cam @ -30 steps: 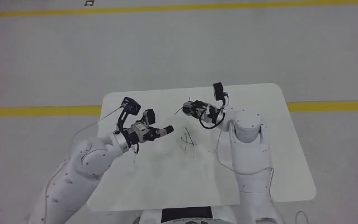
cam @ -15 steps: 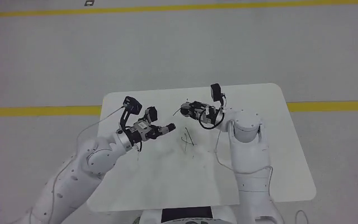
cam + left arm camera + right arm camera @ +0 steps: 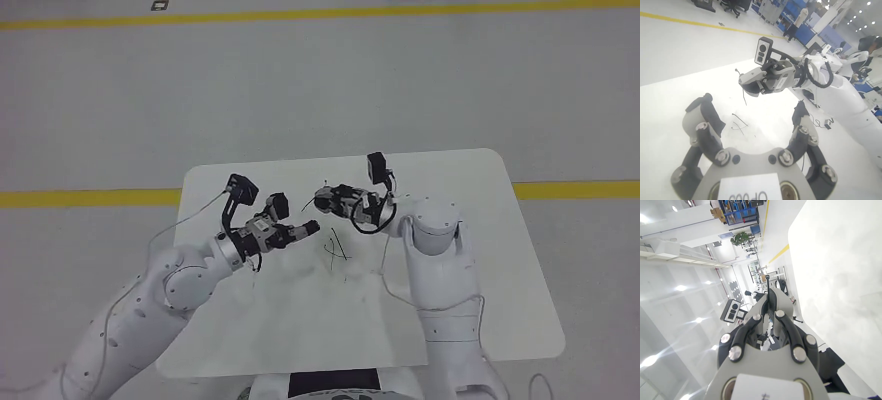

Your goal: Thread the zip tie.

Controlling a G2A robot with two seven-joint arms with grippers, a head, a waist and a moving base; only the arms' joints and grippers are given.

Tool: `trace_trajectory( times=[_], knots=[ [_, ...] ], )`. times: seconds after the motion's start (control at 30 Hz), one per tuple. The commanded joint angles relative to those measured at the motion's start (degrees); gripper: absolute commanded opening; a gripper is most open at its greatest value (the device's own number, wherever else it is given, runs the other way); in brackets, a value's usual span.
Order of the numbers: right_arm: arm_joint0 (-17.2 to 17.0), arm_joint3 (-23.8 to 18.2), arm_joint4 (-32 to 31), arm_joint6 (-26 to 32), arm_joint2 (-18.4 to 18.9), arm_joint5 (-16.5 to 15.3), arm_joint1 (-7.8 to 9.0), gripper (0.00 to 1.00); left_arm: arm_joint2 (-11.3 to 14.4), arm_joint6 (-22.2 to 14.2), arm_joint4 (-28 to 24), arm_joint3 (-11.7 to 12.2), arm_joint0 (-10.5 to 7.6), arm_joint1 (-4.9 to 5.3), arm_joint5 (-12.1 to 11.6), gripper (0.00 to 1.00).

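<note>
Left of centre in the top view, my left gripper (image 3: pixel 308 228) hangs open and empty, pointing right. Just up and right of it, my right gripper (image 3: pixel 323 200) pinches the zip tie (image 3: pixel 768 285), strap crosswise to its fingers, free tail nearest my left gripper

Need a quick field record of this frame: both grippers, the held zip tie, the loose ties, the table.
right gripper: shut on zip tie, above the table
zip tie: pinched partway along, head end past the fingertips, tail hanging down
left gripper: open, empty, facing the right gripper, apart from it
loose zip ties: crossed on the table near both grippers
threading: not yet done
</note>
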Motion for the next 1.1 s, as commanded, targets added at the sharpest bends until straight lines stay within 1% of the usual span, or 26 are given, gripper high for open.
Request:
trace_trajectory(
  times=[0.0, 0.03, 0.07, 0.27, 0.37, 0.43, 0.47, 0.5, 0.53, 0.57, 0.6, 0.67, 0.7, 0.73, 0.8, 0.9, 1.07],
  knots=[
    [0.01, 0.11, 0.44, -0.01, -0.24, -0.01, 0.23, 0.00, 0.89, 0.86, 0.65, 0.46, -0.92, 0.50, 0.00, 1.00],
    [-0.01, 0.13, 0.72, -0.03, -0.39, -0.01, 0.38, 0.00, 1.78, 1.95, 1.11, 0.39, -1.42, 0.81, 0.00, 1.00],
    [0.02, 0.01, 0.58, -0.23, -0.41, -0.01, 0.43, 0.00, 2.15, 2.79, 1.84, 1.02, -1.84, 1.10, 0.00, 1.00],
    [0.02, 0.01, 0.58, -0.23, -0.41, -0.01, 0.43, 0.00, 2.14, 2.76, 2.06, 1.08, -1.86, 1.09, 0.17, 1.00],
    [-0.54, -0.49, -0.91, -2.70, -1.74, -0.55, 0.83, 0.00, 1.97, 1.22, 7.45, 0.82, -2.19, 1.12, 2.12, 1.00],
    [-0.75, -0.90, -0.87, -3.22, -2.24, -0.29, 1.09, 0.00, 1.78, 0.90, 8.92, 0.49, -2.08, 1.11, 2.60, 1.00],
    [-0.82, -1.17, -1.18, -3.73, -2.51, -0.27, 1.29, 0.00, 1.61, 0.69, 9.41, 0.42, -1.96, 1.11, 2.76, 0.85],
    [-0.88, -1.33, -1.28, -3.98, -2.74, -0.19, 1.43, 0.00, 1.47, 0.49, 9.81, 0.31, -1.89, 1.11, 2.87, 0.78],
    [-0.92, -1.46, -1.11, -4.12, -2.95, -0.07, 1.55, 0.00, 1.35, 0.19, 10.26, 0.23, -1.84, 1.11, 2.85, 0.61],
    [-0.94, -1.57, -0.92, -4.26, -3.17, -0.01, 1.67, 0.00, 1.26, -0.02, 10.47, 0.22, -1.76, 1.11, 2.78, 0.48],
    [-0.98, -1.68, -0.90, -4.46, -3.48, -0.01, 1.84, 0.00, 1.14, -0.15, 10.65, 0.22, -1.65, 1.08, 2.74, 0.44],
    [-1.03, -1.67, -0.64, -4.61, -3.99, -0.01, 2.08, 0.00, 1.04, -0.26, 10.92, 0.18, -1.51, 1.02, 2.63, 0.29],
    [-1.02, -1.60, -0.45, -4.67, -4.27, -0.01, 2.23, 0.00, 0.99, -0.43, 11.33, 0.18, -1.48, 1.00, 2.46, 0.25],
    [-1.00, -1.54, -0.33, -4.69, -4.45, -0.01, 2.35, 0.00, 0.95, -0.51, 11.51, 0.20, -1.45, 0.97, 2.30, 0.25],
    [-0.91, -1.26, 0.04, -4.65, -4.64, -0.01, 2.58, 0.00, 0.89, -0.74, 11.88, 0.37, -1.42, 0.91, 1.98, 0.19],
    [-0.78, -0.98, 0.06, -5.10, -4.89, -0.01, 2.95, 0.00, 0.79, -1.13, 12.35, 0.42, -1.33, 0.81, 1.83, 0.14],
    [-0.65, -0.91, 0.19, -5.53, -5.42, -0.01, 3.53, 0.00, 0.59, -1.60, 13.07, 0.60, -1.23, 0.63, 1.61, 0.14]
  ],
)
